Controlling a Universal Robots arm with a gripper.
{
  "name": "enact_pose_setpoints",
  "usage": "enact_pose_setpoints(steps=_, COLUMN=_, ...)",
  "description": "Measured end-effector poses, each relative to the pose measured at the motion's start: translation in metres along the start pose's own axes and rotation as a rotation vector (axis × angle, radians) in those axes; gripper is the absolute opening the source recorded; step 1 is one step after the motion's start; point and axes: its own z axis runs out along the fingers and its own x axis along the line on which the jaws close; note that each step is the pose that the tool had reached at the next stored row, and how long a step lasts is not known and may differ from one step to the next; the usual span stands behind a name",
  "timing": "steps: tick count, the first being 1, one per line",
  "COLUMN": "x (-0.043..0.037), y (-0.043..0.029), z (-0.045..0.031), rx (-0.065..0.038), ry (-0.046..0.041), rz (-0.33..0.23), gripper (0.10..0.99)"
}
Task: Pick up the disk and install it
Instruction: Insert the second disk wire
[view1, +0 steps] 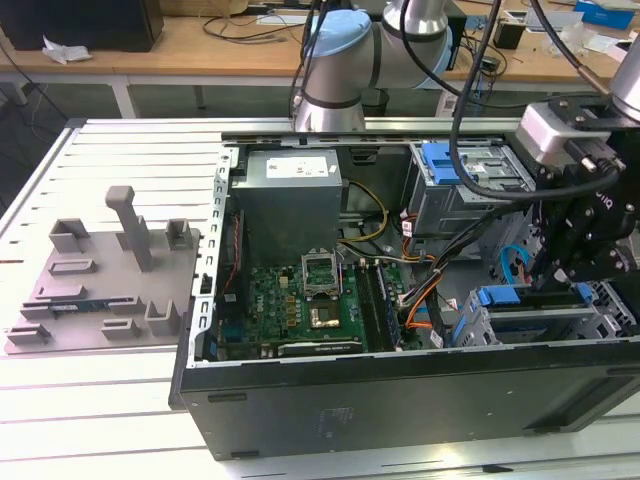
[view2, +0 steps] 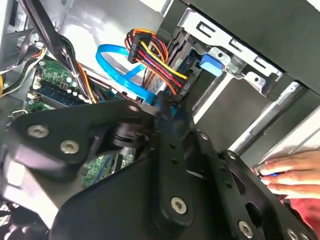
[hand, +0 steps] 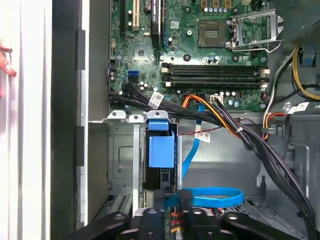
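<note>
A black gripper (view1: 583, 262) on a Universal Robots arm (view1: 340, 60) reaches down into an open computer case (view1: 300, 400) lying on a slatted white table (view1: 100, 400), at the case's corner toward the exterior view's right. The disk (hand: 161, 150), recognisable by its blue carrier bracket, sits upright in the grey metal drive cage (hand: 122, 155) along the case's edge wall, its blue end (view1: 497, 297) visible in the exterior view just beside the gripper. In the first wrist view the gripper's black linkage (hand: 172, 220) lies directly at the disk's near end, but whether the fingers are closed on it or parted cannot be told. A looped blue data cable (hand: 215, 196) and a bundle of red, yellow and black power wires (view2: 150, 55) hang close to the cage. The green motherboard (view1: 300, 305) with its open processor socket (view1: 322, 275) fills the middle of the case. A grey fixture plate (view1: 100, 285) with upright posts rests on the table beside the case, toward the exterior view's left. A person's hand (view2: 290, 172) lies near the case's outer edge.
</note>
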Motion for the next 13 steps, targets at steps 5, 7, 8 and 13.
enact_pose_setpoints(steps=5, x=-0.0004, y=0.0003, z=-0.0159, rx=0.000, ry=0.0045, rz=0.000, gripper=0.361)
enact_pose_setpoints(steps=7, x=-0.0009, y=0.0014, z=-0.0194, rx=0.000, ry=0.0077, rz=0.000, gripper=0.361)
enact_pose_setpoints(steps=8, x=-0.0010, y=0.0022, z=-0.0198, rx=-0.001, ry=0.0093, rz=0.000, gripper=0.361)
enact_pose_setpoints(steps=13, x=-0.0036, y=0.0198, z=-0.0198, rx=-0.002, ry=0.0270, rz=0.000, gripper=0.278)
